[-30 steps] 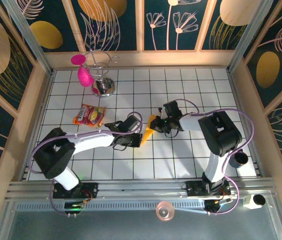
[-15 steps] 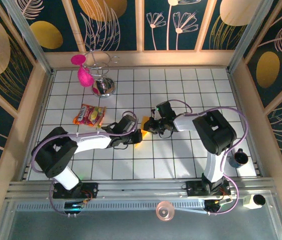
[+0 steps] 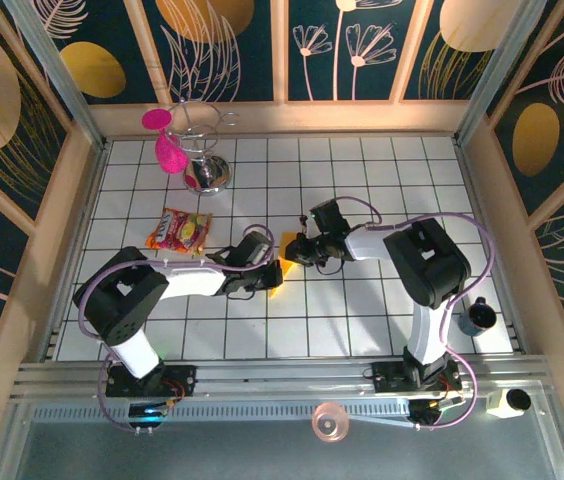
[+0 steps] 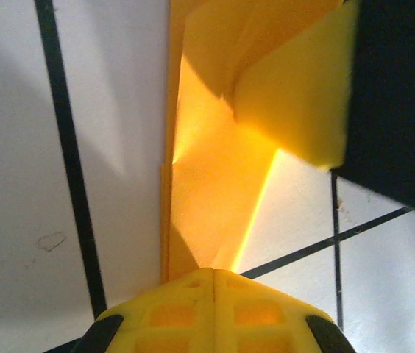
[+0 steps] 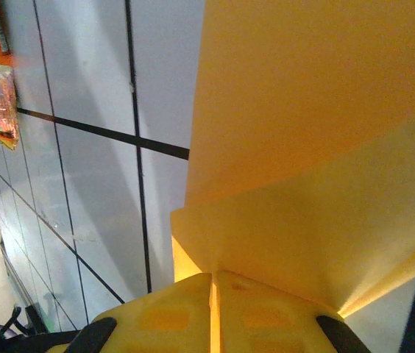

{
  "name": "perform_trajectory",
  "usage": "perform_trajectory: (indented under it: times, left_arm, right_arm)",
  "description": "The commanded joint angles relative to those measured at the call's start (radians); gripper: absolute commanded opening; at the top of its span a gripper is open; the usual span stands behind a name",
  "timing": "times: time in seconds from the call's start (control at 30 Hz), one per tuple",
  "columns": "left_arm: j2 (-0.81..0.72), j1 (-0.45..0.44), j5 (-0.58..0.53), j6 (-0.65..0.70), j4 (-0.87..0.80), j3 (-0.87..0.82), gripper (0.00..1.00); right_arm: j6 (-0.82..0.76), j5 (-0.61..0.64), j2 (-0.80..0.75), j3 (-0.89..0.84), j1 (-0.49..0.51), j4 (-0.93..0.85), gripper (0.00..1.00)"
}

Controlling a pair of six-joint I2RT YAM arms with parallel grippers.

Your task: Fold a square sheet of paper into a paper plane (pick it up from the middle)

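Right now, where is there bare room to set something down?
Bare: the far right tiles beside the wall, and the near row between the arms. Crowded: the middle, where the left gripper and right gripper pinch the paper, and far left around the snack packet and wire stand.

White tiled floor (image 3: 382,170) was brightly lit. Wooden frame (image 3: 282,118) ran at 12 o'clock, dark floral wall panels (image 3: 247,60) behind. Metal rail (image 3: 282,378) at 6 o'clock.

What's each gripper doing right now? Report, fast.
Left gripper: closed, holding the folded paper.
Right gripper: closed, holding the same folded paper.
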Motion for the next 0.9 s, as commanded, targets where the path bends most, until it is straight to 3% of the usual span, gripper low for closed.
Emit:
perform_trajectory:
  times: [0.0, 0.23, 0.87]
  left_arm:
    - [0.006, 0.004, -0.003, 0.03, -0.056, -0.012, 0.0]
    - [-0.009, 0.003, -0.028, 0.033, -0.06, -0.047, 0.0]
    - [-0.061, 0.003, -0.028, 0.049, -0.095, -0.013, 0.0]
  right_arm:
    - [-0.023, 0.009, -0.018, 0.034, 0.007, -0.009, 0.11]
    - [-0.06, 0.08, -0.057, 0.02, -0.01, -0.002, 0.1]
    - [-0.125, 0.113, 0.086, 0.026, -0.028, -0.033, 0.08]
